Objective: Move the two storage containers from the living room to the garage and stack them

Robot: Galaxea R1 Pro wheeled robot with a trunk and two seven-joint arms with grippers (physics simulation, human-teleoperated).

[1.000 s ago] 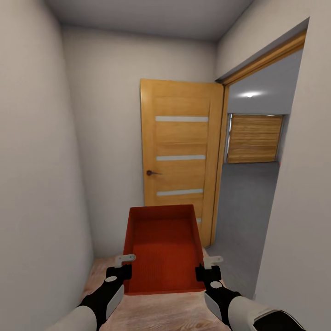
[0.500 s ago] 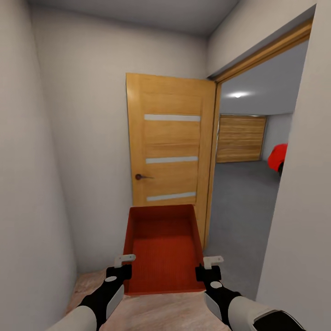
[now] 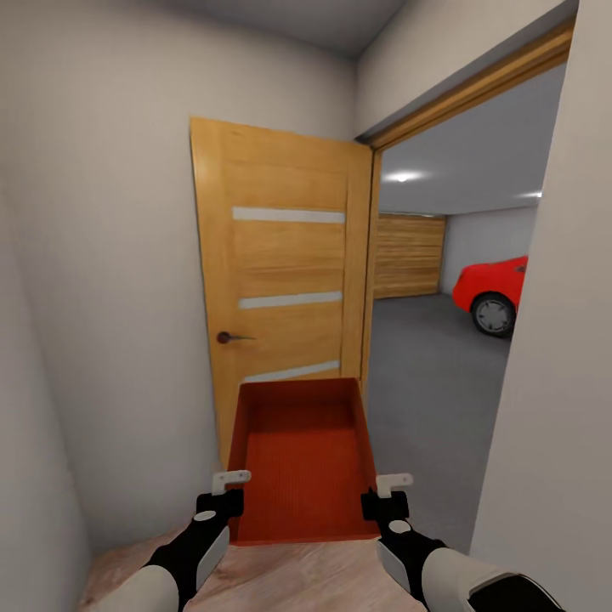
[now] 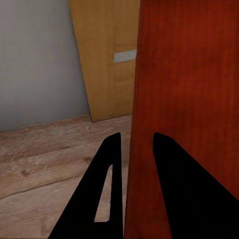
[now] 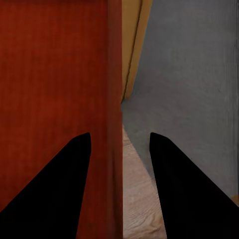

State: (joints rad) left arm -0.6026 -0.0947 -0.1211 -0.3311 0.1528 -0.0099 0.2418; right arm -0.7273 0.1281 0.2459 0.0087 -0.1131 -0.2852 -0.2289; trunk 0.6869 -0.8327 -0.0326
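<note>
From the head view, I have one orange-red storage container (image 3: 302,459) held out in front of me, level, between both arms, over the last strip of wood-plank flooring (image 3: 280,578) at the garage doorway. The left gripper (image 3: 223,501) pinches the near end of its left wall, the right gripper (image 3: 384,501) the near end of its right wall. The container looks stiff and light, its low straight walls holding shape with nothing inside, so I judge the walls a fair place to hold it (though a grip only at the near end leaves the far end cantilevered, and smooth walls may slip). The open wooden door (image 3: 280,280) stands just beyond the far wall; past it lie the grey concrete floor (image 3: 433,382) and part of a red car (image 3: 491,289), cut off by the wall at the view's right.

In the left wrist view, one dark finger (image 4: 107,194) lies outside the red wall (image 4: 144,149) and the other inside, closed on it.

In the right wrist view, the right wall (image 5: 114,164) runs between the fingers (image 5: 55,189), but I see a clear gap to the outer one, so I cannot tell how firmly that side clamps. I cannot tell where the second container is.
</note>
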